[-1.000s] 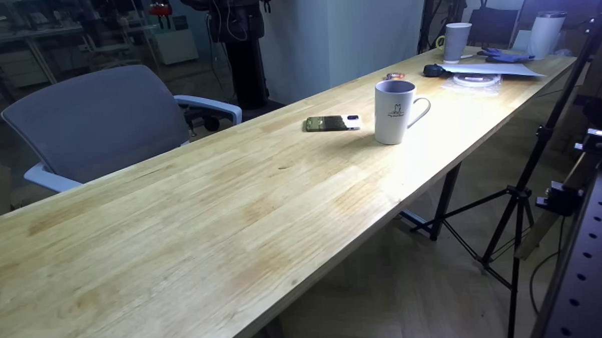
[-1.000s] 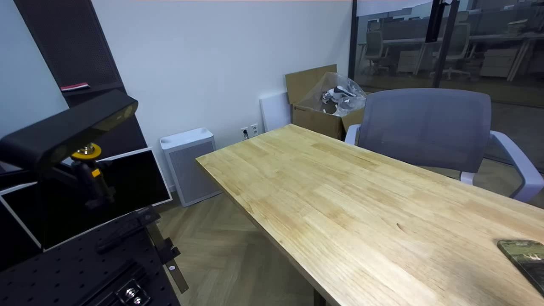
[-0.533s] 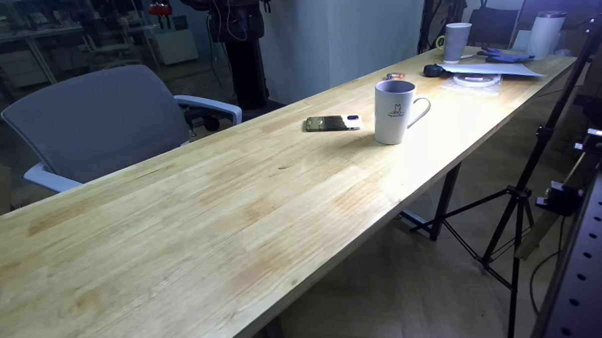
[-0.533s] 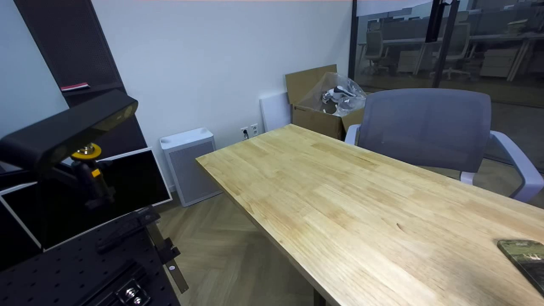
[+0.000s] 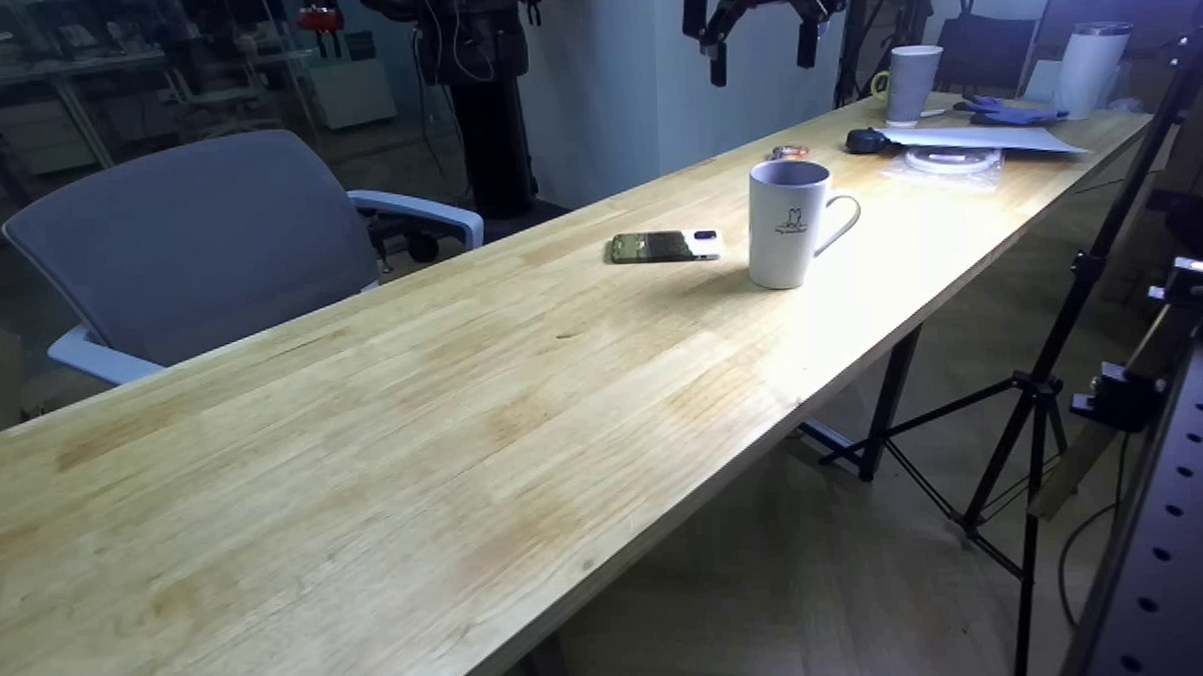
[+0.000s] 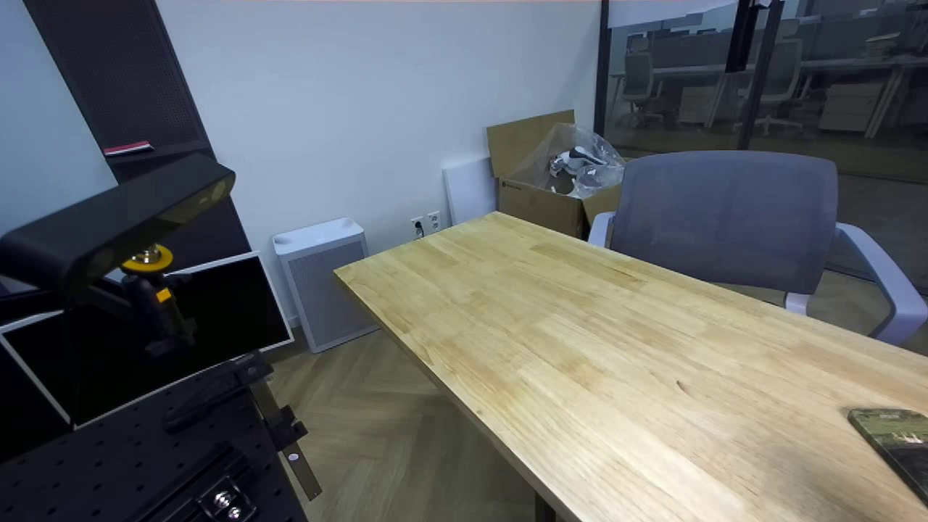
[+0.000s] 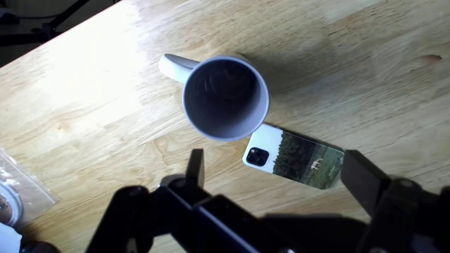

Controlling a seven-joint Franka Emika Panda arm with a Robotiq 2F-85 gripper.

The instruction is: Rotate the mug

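Note:
The white mug (image 5: 778,247) stands upright on the wooden table in an exterior view. It has a small dark print on its side, and its handle points right. In the wrist view I look down into the mug (image 7: 225,105); its interior is dark and its handle points to the upper left. My gripper (image 5: 763,64) hangs high above the table, above and a little behind the mug, with its fingers spread. In the wrist view the gripper (image 7: 276,165) is wide open and empty, and the mug lies beyond its left fingertip. The mug is out of view in an exterior view.
A phone (image 5: 664,247) lies flat on the table beside the mug; it also shows in the wrist view (image 7: 295,158). Farther back are a cup with a yellow handle (image 5: 915,85), a blue glove (image 5: 1014,113), a bagged roll (image 5: 946,161) and a tumbler (image 5: 1092,71). A chair (image 5: 198,247) stands alongside.
My gripper has come down into view from the top edge in an exterior view, above the mug. The mug and the phone have not moved.

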